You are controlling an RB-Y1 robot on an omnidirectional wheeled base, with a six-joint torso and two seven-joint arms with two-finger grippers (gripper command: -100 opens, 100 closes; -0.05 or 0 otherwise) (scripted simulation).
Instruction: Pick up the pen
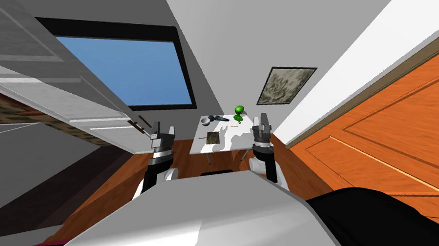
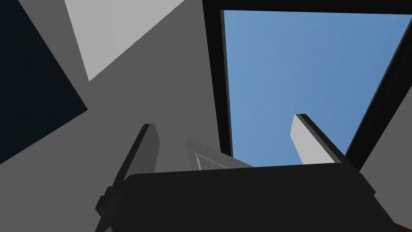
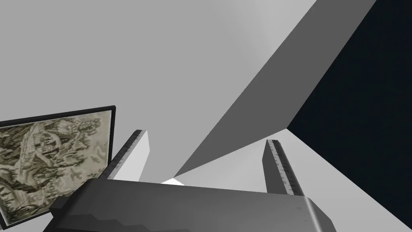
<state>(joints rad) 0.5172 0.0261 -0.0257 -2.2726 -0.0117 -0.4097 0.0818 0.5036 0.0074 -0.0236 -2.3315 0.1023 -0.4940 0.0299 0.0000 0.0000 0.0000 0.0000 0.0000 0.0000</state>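
Approach stage: left gripper (image 1: pixel 164 128) and right gripper (image 1: pixel 263 117) are raised with fingers apart and empty, so reaching the thin yellowish pen (image 1: pixel 234 126) on the white counter (image 1: pixel 234 139) calls for lowering one.

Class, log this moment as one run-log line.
phase: pre-grasp | pen: on white table, untouched | left pincer: open, empty | right pincer: open, empty

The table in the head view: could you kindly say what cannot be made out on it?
In the head view, on the table:
- pen: too small, a thin yellowish sliver.
- dark object beside the bowl: too small to name.
- dark square: too small to identify.
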